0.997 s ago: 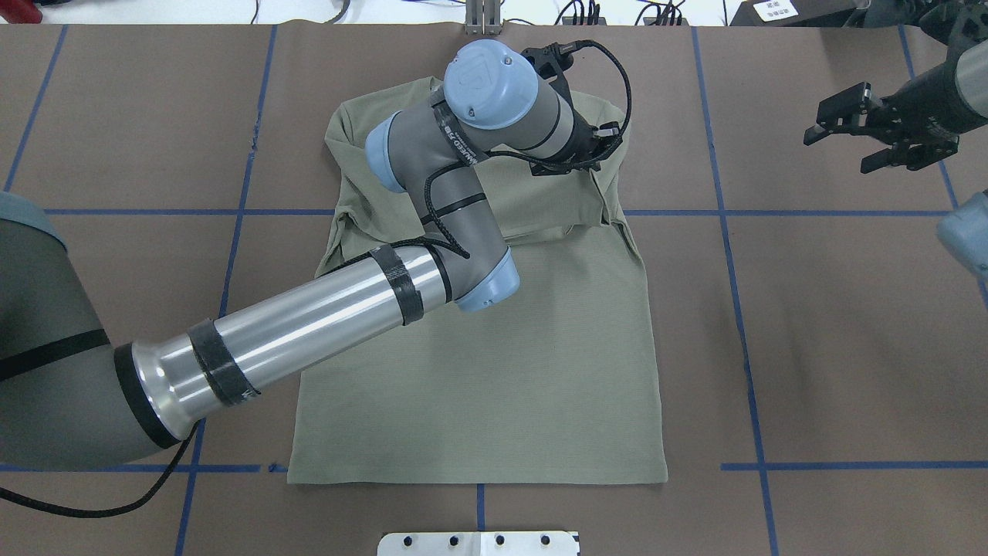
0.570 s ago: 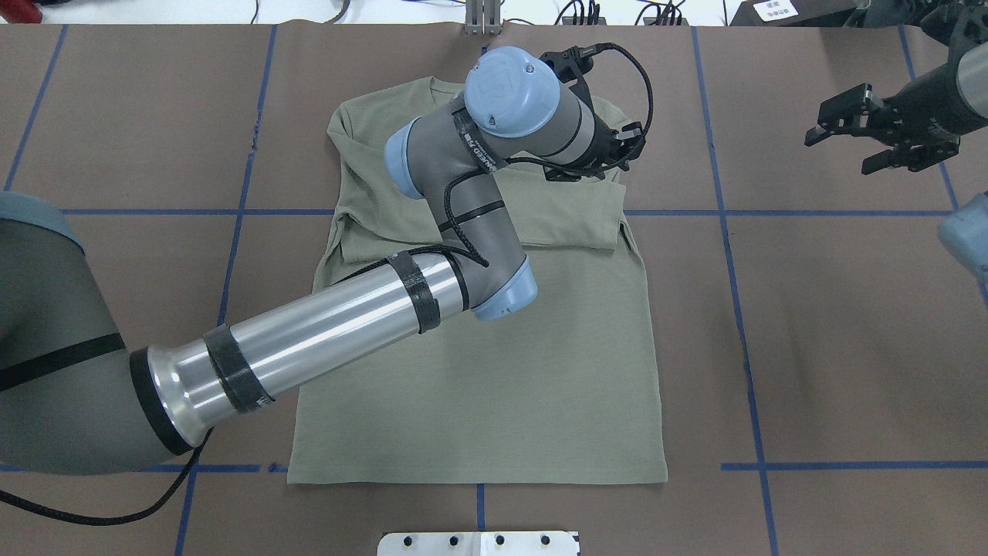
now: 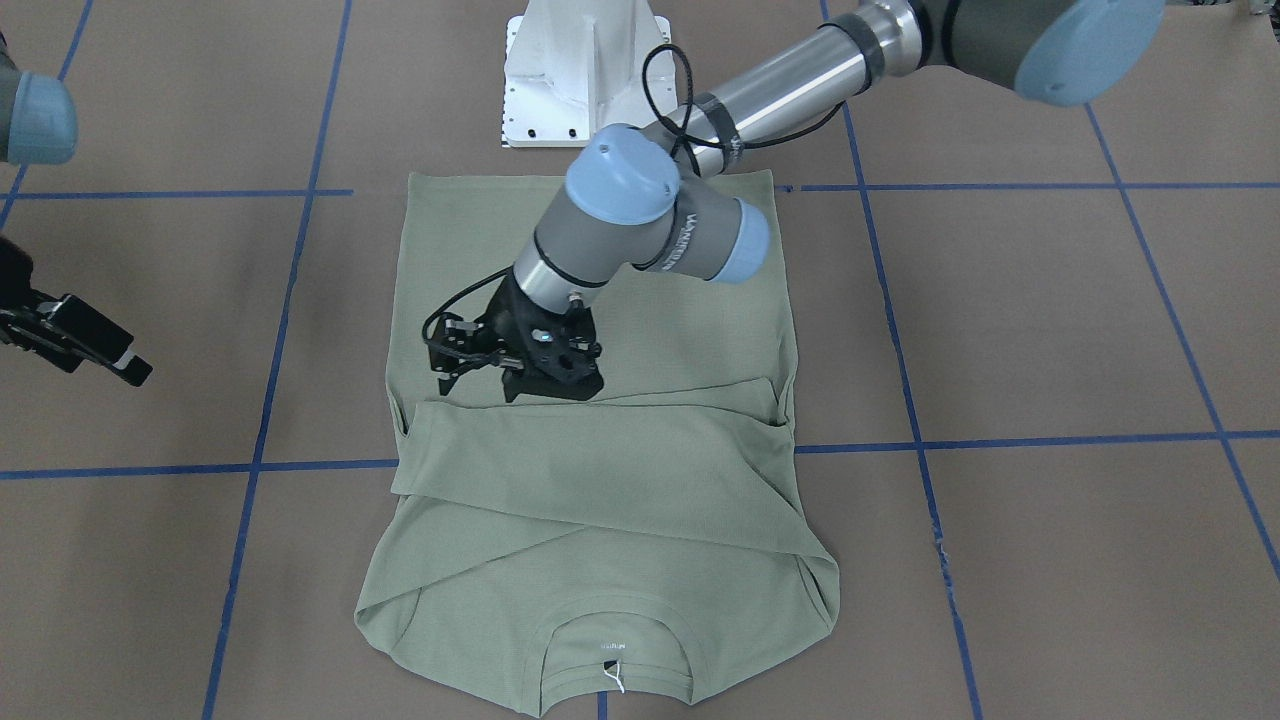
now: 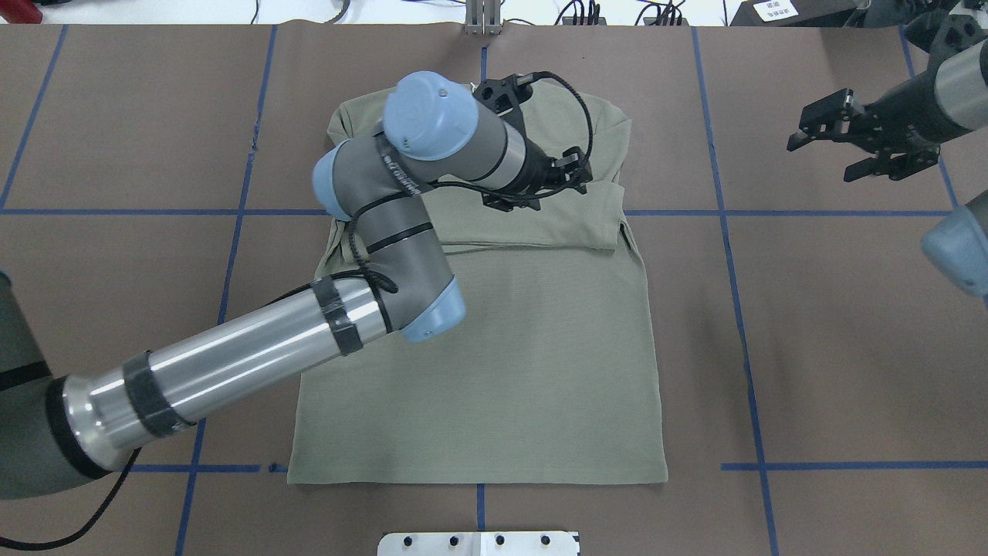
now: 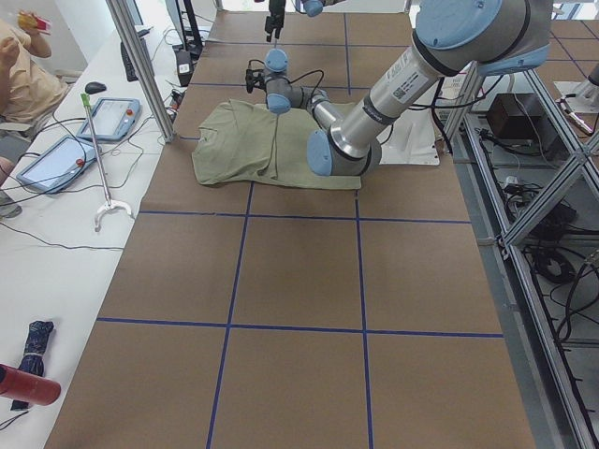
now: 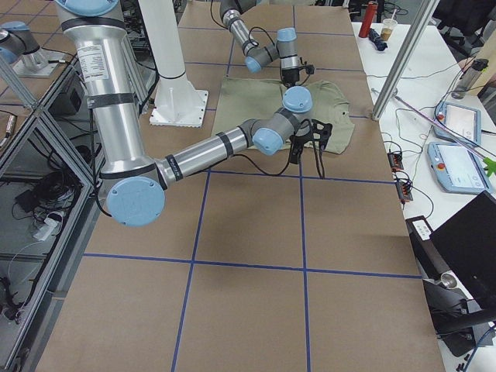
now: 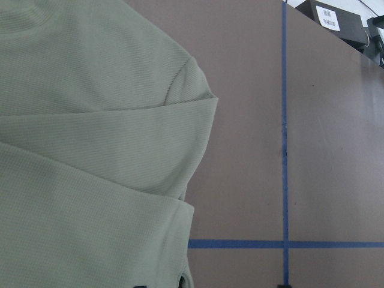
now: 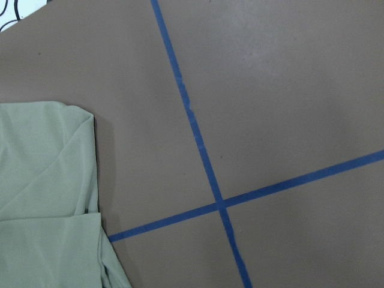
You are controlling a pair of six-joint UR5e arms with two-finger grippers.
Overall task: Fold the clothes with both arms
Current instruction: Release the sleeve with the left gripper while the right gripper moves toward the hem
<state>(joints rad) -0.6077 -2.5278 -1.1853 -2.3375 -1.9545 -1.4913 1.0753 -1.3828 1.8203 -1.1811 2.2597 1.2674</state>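
In the front-facing view, one sage-green long-sleeved shirt (image 3: 600, 480) is seen lying flat on the table (image 3: 1050, 330), collar away from the robot, with a sleeve laid as a band across the chest. The left claw (image 3: 550, 385) hangs well above the cloth at that band's edge, and the right claw (image 3: 100, 350) is held well apart over bare table. In the overhead view the right claw's fingers are seen spread and empty. Both arms are counted in the side views, two in all, and the left claw is seen there holding no cloth. In the left wrist view only two dark fingertips are glimpsed at the lower edge, set apart with no cloth between, so that claw is judged spread. In the right wrist view a shirt corner and crossing blue tape lines (image 8: 204, 162) are shown. The sleeve step is judged finished; next, the hem would need to be taken at its two corners, one per claw, and carried toward the collar.
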